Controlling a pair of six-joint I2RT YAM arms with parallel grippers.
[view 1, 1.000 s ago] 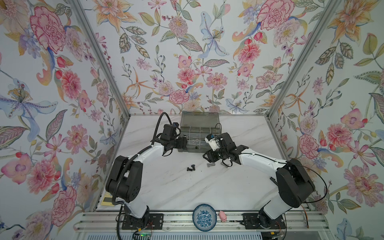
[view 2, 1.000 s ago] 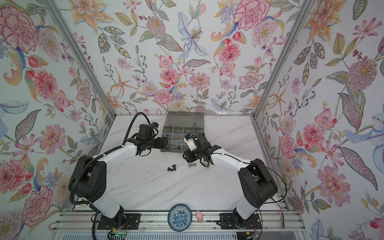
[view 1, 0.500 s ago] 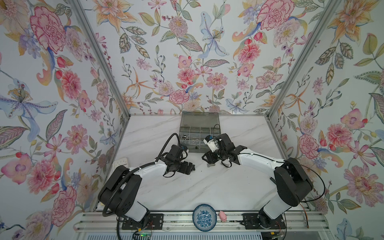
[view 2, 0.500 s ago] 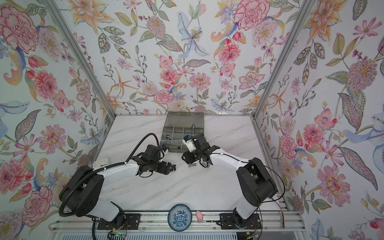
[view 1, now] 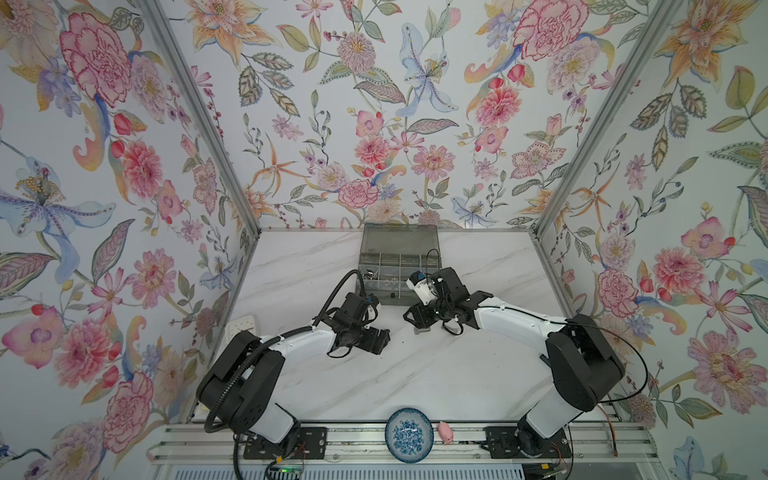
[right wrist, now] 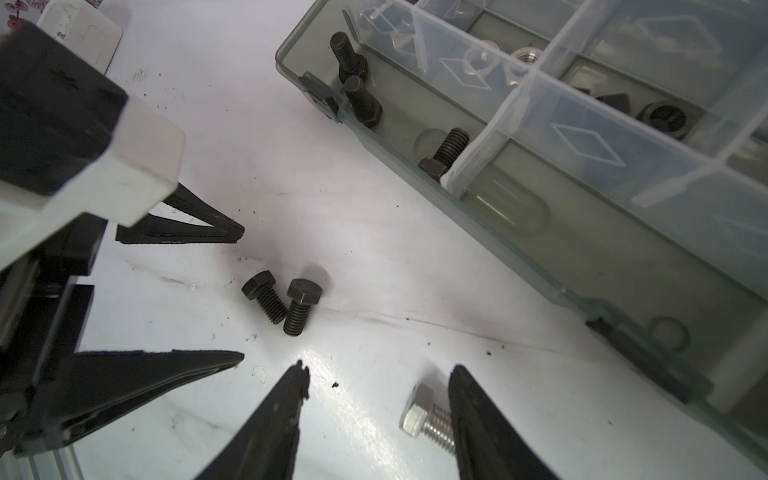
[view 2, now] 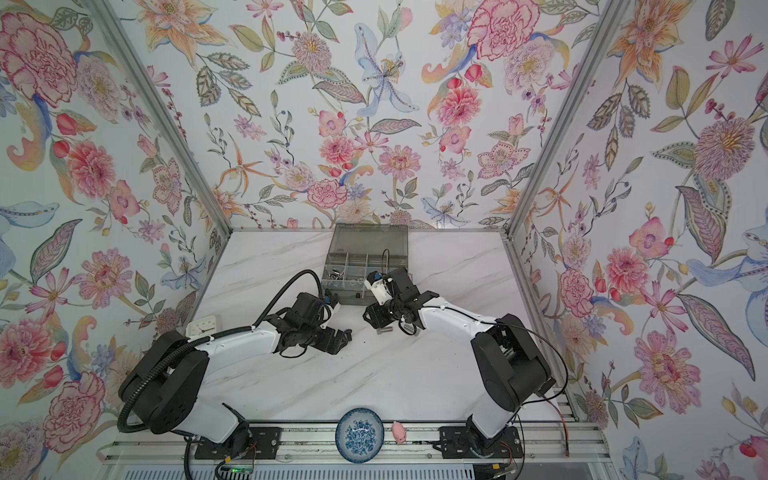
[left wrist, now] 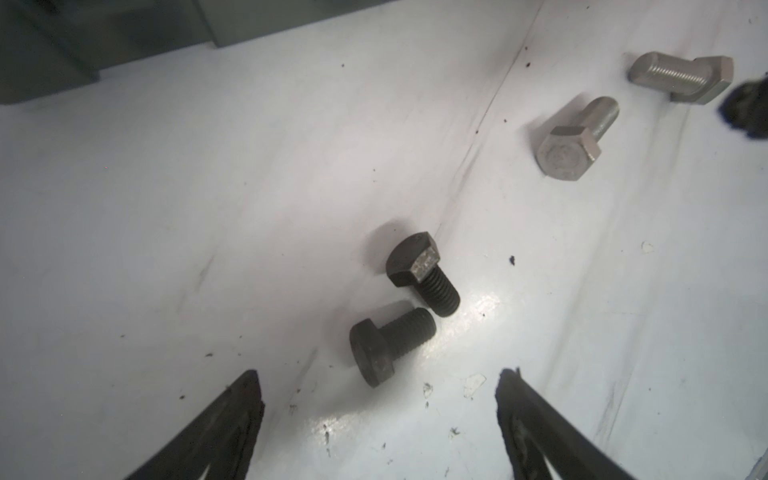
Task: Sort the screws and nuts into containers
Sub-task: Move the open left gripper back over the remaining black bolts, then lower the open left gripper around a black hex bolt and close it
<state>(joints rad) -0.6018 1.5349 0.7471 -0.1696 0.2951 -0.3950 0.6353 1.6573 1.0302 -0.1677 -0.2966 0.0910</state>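
Two black screws (left wrist: pixel 424 274) lie touching on the bare desk (view 1: pixel 415 374), just in front of the organizer box (view 1: pixel 399 243) at the middle of the desk's back edge. Three like them already rest in an end compartment (right wrist: pixel 395 108) by its front wall. A second ago the left gripper (left wrist: pixel 380 380) was up at the box. Now it has swung back over the pair, jaws spread wide and empty, so I'd guess one drop is done and the next pick begins. The right gripper (right wrist: pixel 379 370), half spread, hovers well above a silver screw (right wrist: pixel 428 417). Another silver screw (left wrist: pixel 575 139) lies near.
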